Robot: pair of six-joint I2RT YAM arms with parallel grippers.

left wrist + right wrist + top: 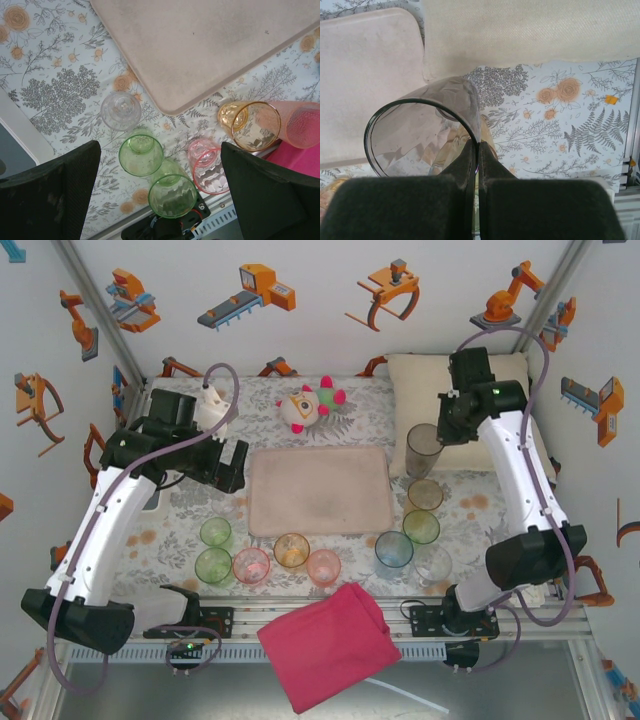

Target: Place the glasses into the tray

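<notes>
1. While the right fingers (479, 150) are pinched tight on the rim of the smoky grey glass (420, 125), one inside the wall and one outside, that tall glass is just off the right edge of the tray (320, 490), in front of the cream pillow (415, 390). Whether its base rests on the surface (470, 515) I cannot tell.
2. The left fingers (226, 466) are spread wide with nothing between them, hovering by the tray's left side.
3. Beneath them a clear glass (120, 110), two green glasses (141, 155), a pink glass (210, 167) and an orange glass (250, 125) stand on the floral surface, outside the tray.
4. Right of the tray, an amber glass (425, 494), a third green glass (421, 527), a blue glass (394, 550) and a second clear glass (432, 565) stand in a curved line on the surface.
</notes>
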